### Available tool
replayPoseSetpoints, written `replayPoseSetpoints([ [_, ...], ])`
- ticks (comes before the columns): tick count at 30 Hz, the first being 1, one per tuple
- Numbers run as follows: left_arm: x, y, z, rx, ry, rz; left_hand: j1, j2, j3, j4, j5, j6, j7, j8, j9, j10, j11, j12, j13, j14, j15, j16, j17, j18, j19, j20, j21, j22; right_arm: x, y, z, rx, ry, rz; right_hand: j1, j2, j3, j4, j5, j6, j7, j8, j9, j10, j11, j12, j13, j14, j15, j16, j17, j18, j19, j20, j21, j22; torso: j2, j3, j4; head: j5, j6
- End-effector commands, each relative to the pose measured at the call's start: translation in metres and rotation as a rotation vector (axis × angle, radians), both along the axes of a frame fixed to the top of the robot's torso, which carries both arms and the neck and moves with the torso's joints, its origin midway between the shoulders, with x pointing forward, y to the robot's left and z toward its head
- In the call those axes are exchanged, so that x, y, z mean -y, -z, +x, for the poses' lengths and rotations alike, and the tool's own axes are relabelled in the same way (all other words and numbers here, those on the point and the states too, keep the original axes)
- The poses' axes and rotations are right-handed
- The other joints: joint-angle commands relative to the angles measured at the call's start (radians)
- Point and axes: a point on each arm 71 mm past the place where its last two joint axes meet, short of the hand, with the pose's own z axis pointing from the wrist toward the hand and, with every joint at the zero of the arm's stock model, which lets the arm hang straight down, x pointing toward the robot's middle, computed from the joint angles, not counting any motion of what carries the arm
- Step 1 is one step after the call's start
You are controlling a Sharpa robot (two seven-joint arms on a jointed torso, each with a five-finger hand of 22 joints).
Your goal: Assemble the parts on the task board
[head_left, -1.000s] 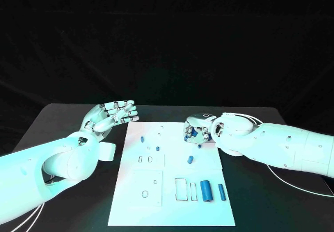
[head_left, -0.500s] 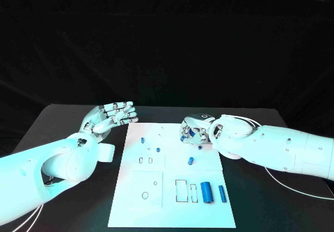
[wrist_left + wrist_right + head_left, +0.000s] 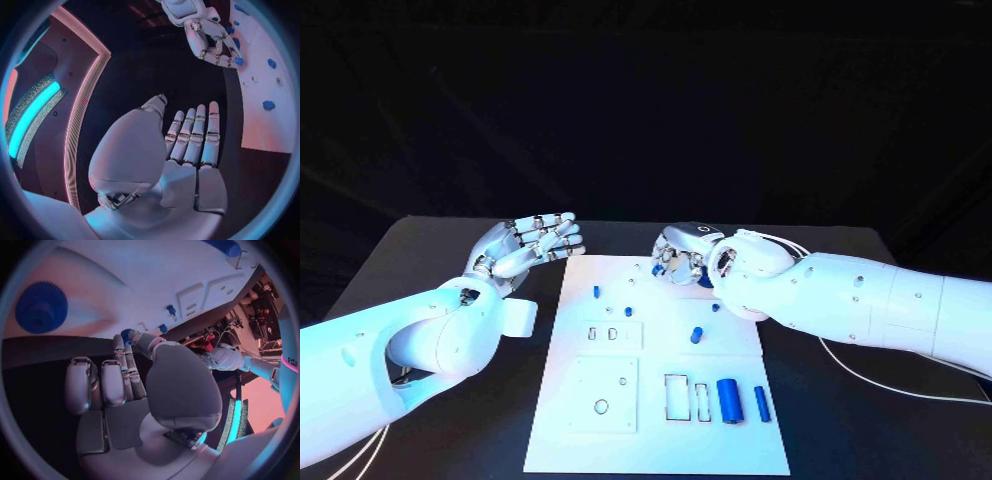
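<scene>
Blue part (image 3: 658, 269) half hidden in right hand (image 3: 684, 256) fingers.

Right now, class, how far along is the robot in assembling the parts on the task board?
Early stage. Small blue pegs already stand near the task board's far end. The right robot hand holds a small blue part above that end; the left robot hand is open beside the board. Left: the blue cylinder and blue rod lie loose beside unfilled slots.

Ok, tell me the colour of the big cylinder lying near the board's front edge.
Blue. The big cylinder on the task board shows best in the head view.
</scene>
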Motion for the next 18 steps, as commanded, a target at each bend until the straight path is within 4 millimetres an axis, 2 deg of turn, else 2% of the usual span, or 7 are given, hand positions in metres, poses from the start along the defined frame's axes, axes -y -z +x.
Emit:
replayPoseSetpoints([
  [1,0.003,-0.002,0.0,0.005,0.021,-0.013,-0.003,-0.009,0.004,0.001,-0.006,-0.005,0.056,-0.004,-0.001,-0.003,0.0,-0.004,-0.001,-0.001,0.002,-0.004,0.002,0.014,0.005,-0.002,0.006,-0.001,-0.005,-0.004,0.005,0.028,0.045,0.04,-0.003,-0.003,0.008,-0.005,0.011,-0.009,0.001,0.04,0.08,0.004,0.001,-0.005,0.002,0.026,-0.007,0.005,-0.001,-0.02,-0.001,-0.002,-0.002,0.0,0.003,-0.0005,0.0014,0.003,0.001],
  [9,0.005,-0.003,0.0,0.006,0.028,-0.016,-0.005,-0.01,0.003,0.001,-0.006,-0.003,0.056,-0.004,-0.001,-0.004,0.001,-0.004,-0.001,-0.002,0.002,-0.005,0.002,0.014,0.006,-0.002,0.006,-0.001,-0.021,-0.004,0.012,0.047,0.045,0.036,-0.002,-0.003,0.01,-0.008,0.02,-0.012,0.002,0.042,0.085,0.007,0.001,-0.004,0.003,0.026,-0.007,0.007,0.001,-0.02,0.0,-0.002,-0.001,0.004,0.005,-0.0029,0.0072,0.005,0.006],
  [16,0.007,-0.003,0.0,0.007,0.033,-0.018,-0.006,-0.011,0.003,0.002,-0.007,-0.004,0.057,-0.005,-0.001,-0.004,0.001,-0.004,-0.001,-0.002,0.003,-0.005,0.002,0.013,0.006,-0.002,0.005,-0.001,-0.023,-0.002,0.017,0.048,0.058,0.027,-0.005,-0.005,0.009,-0.009,0.024,-0.014,0.002,0.044,0.088,0.008,0.001,-0.004,0.004,0.026,-0.007,0.008,0.0,-0.02,-0.001,-0.002,-0.001,0.003,0.008,-0.0067,0.012,0.005,0.003],
  [18,0.008,-0.003,0.001,0.007,0.034,-0.018,-0.006,-0.011,0.003,0.002,-0.007,-0.004,0.057,-0.005,-0.001,-0.004,0.001,-0.004,-0.001,-0.002,0.003,-0.005,0.002,0.013,0.006,-0.002,0.005,-0.001,-0.024,-0.001,0.017,0.043,0.056,0.023,-0.006,-0.006,0.008,-0.009,0.024,-0.014,0.002,0.044,0.088,0.008,0.002,-0.005,0.005,0.026,-0.007,0.008,0.001,-0.02,-0.002,-0.002,-0.002,0.002,0.009,-0.0068,0.0124,0.008,0.006],
])
